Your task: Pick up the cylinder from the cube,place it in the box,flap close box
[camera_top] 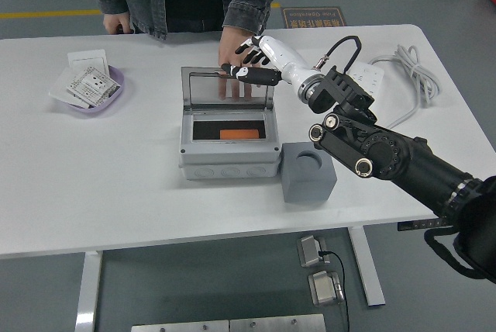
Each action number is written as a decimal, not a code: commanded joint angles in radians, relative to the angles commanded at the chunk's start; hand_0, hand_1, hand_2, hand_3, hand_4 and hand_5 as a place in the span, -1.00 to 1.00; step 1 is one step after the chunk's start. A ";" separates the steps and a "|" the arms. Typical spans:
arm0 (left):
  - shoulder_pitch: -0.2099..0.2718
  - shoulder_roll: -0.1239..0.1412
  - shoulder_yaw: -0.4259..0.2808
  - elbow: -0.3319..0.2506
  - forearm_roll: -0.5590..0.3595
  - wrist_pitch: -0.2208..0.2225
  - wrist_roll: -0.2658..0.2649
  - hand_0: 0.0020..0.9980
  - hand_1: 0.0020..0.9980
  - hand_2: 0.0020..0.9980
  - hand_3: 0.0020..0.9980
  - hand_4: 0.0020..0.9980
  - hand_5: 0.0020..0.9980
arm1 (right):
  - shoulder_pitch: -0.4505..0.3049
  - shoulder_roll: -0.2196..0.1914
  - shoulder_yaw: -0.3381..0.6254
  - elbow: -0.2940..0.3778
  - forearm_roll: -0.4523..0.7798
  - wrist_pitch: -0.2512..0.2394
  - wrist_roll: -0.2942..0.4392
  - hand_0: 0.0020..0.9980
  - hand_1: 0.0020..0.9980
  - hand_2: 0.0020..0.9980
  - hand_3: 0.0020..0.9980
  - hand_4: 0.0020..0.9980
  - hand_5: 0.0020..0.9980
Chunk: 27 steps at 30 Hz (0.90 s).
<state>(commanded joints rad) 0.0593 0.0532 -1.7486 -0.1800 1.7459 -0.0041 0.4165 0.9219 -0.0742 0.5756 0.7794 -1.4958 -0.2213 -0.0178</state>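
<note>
A grey box point(229, 150) stands mid-table with its clear lid point(228, 87) raised upright. An orange cylinder point(239, 135) lies inside it. A grey cube point(308, 171) with an empty round hole on top sits right of the box. My right hand point(249, 63), white with black fingers, is at the lid's top right edge, fingers spread and holding nothing. A person's hand point(232, 43) rests flat on the table just behind the lid and shows through it. My left hand is out of view.
A purple dish point(113, 95) with white packets sits at the far left. A white power strip point(370, 77) and coiled cable point(411, 68) lie at the far right. The person stands at the far edge.
</note>
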 joint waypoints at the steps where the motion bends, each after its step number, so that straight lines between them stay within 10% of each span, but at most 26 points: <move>1: 0.000 0.000 0.000 0.000 -0.001 0.000 0.000 0.23 0.37 0.26 0.25 0.43 -0.03 | -0.005 -0.007 -0.003 0.014 -0.002 0.000 -0.003 0.25 0.30 0.31 0.36 0.64 0.40; 11: 0.005 -0.002 0.002 0.000 -0.008 0.000 -0.001 0.22 0.37 0.26 0.25 0.43 -0.03 | -0.048 -0.067 -0.037 0.141 -0.025 -0.001 -0.023 -0.29 0.23 0.30 0.35 0.63 0.41; 27: 0.009 -0.003 0.015 0.000 -0.024 0.001 -0.004 0.22 0.37 0.27 0.25 0.43 -0.04 | -0.126 -0.179 -0.067 0.359 -0.054 -0.021 -0.060 -0.52 0.16 0.31 0.35 0.62 0.40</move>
<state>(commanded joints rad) 0.0682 0.0503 -1.7340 -0.1800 1.7224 -0.0029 0.4128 0.7959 -0.2531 0.5084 1.1385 -1.5501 -0.2420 -0.0781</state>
